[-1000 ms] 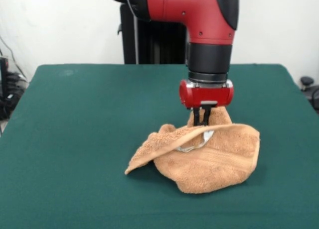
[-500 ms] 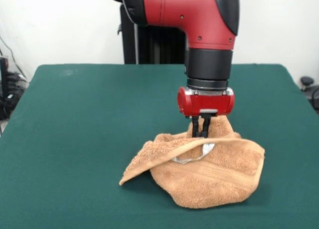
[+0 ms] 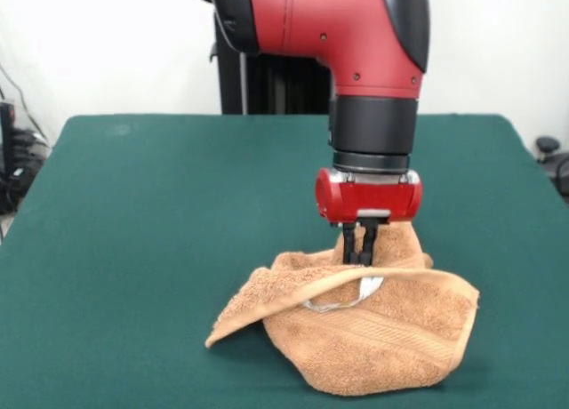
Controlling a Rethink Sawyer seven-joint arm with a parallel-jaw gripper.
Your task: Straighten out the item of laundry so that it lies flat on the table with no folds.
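The item of laundry [image 3: 373,333], an orange-tan terry towel, lies bunched and folded over itself on the green table [image 3: 160,213], right of centre and near the front edge. One flap points out to the left, and a small white-grey label [image 3: 356,295] shows in the middle fold. My gripper [image 3: 359,256] comes straight down from the red arm and its two black fingers are shut on a raised peak of the towel at its far side.
A black stand rises behind the table's far edge. Cables and dark gear sit off the table at the left, and a black knob shows at the right edge.
My gripper has moved toward the table's front edge, dragging the pinched towel with it. The towel's left flap has slid forward and slightly left.
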